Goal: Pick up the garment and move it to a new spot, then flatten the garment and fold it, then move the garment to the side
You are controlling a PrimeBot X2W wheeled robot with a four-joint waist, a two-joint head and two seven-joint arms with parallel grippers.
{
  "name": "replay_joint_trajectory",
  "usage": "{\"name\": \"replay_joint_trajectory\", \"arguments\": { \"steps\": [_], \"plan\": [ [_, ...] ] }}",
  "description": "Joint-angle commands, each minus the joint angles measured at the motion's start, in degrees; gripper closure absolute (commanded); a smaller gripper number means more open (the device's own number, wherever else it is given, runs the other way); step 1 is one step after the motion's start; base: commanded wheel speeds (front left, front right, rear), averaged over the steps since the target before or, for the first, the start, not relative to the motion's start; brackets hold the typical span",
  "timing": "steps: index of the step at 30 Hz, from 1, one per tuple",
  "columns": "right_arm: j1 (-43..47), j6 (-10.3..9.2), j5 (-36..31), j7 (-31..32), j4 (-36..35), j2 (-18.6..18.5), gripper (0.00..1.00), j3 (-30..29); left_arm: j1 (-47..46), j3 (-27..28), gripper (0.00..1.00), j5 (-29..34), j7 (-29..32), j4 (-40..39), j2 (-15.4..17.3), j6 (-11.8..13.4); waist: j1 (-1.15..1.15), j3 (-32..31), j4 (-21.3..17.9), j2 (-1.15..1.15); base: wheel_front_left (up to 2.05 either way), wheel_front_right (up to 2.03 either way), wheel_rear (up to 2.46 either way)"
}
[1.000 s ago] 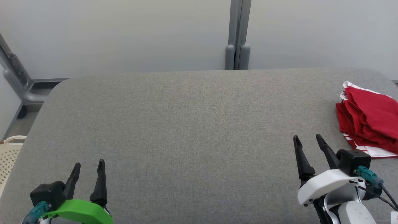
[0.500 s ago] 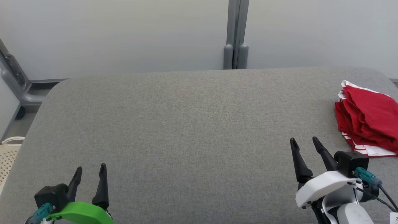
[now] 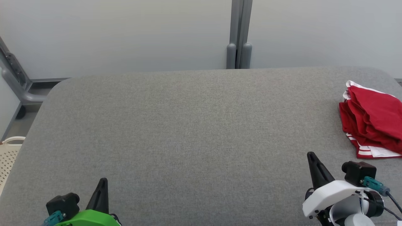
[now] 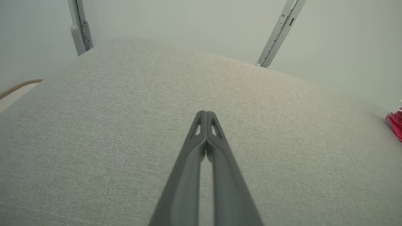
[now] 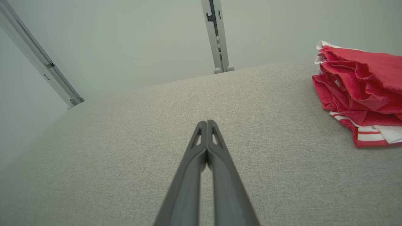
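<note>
Grey table (image 3: 188,125): red garment (image 3: 373,122) bunched (right edge).

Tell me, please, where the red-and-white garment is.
The red-and-white garment lies at the grey fabric table's right edge in the head view, beyond the right gripper.

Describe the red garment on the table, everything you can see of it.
The red garment looks like soft fabric, red with white trim and red-and-white striped bands at its near edge. It lies loosely folded in several rumpled layers, not flat, at the right side of the grey cloth-covered table, partly cut off by the picture's edge. It rests on the table alone; nothing else grips or touches it.
</note>
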Motion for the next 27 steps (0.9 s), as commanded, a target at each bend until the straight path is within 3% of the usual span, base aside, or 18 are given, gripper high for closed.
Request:
{"name": "replay_joint_trajectory", "arguments": {
  "steps": [1, 27],
  "plan": [
    [-1.5, 0.01, 3.2, 0.6, -0.6, -0.2, 1.00, -1.1, -1.3, 1.8, 1.00, -2.0, 0.4, -0.4, -0.2, -1.0, 0.00, 0.1, -0.1, 0.00, 0.00, 0.00, 0.00],
    [-3.0, 0.01, 26.0, 5.4, 1.1, -0.3, 1.00, -7.1, -4.6, 9.5, 1.00, -15.0, 4.2, 3.2, -7.8, -8.4, 0.00, 1.1, -0.8, 0.00, 0.00, 0.00, 0.00]
  ]
}}
